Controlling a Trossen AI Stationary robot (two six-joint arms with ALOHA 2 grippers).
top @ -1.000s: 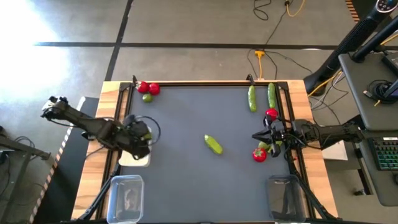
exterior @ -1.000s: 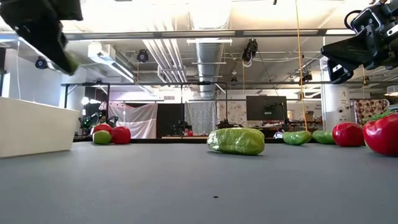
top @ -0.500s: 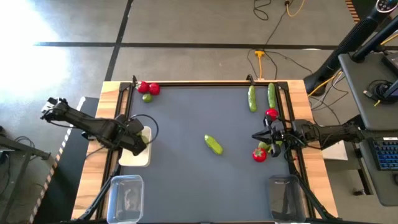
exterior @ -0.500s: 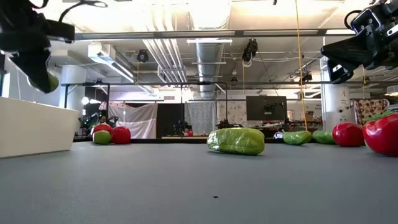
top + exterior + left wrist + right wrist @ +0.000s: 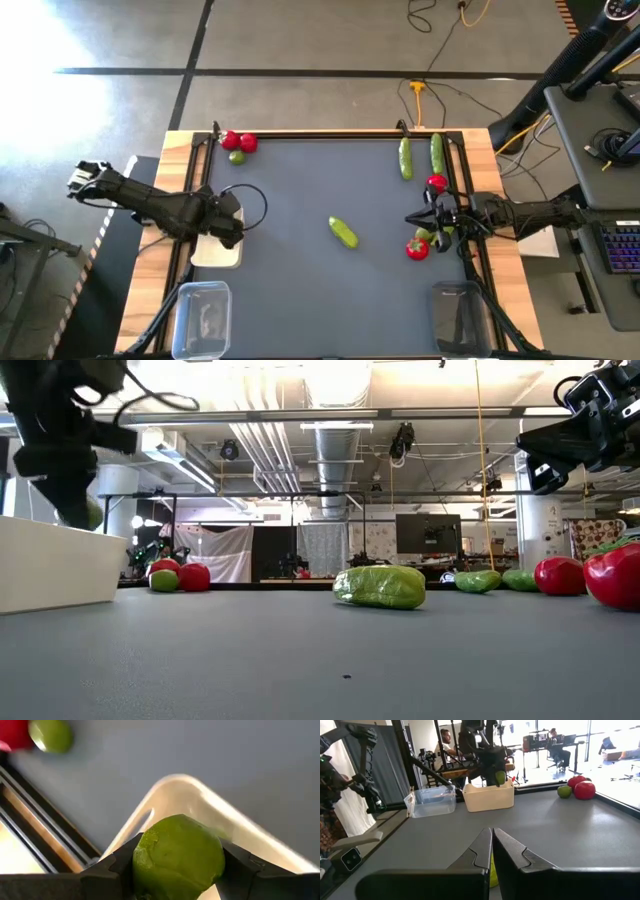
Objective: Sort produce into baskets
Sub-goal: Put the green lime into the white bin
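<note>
Left gripper (image 5: 177,870) clamps a lime (image 5: 178,856) from both sides, poised directly over the white tray (image 5: 216,253) at the table's left edge, probably for a drop into it. Right gripper (image 5: 428,222) waits with fingers pressed together near a red piece (image 5: 417,249). A cucumber (image 5: 343,232) lies mid-table; two clear tubs (image 5: 203,317) sit along the near edge.

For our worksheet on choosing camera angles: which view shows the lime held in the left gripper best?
The left wrist view: the lime fills the picture, clamped in the left gripper above the white tray. The right wrist view shows it far off; the low view shows only its edge; the high view hides it under the arm.
</note>
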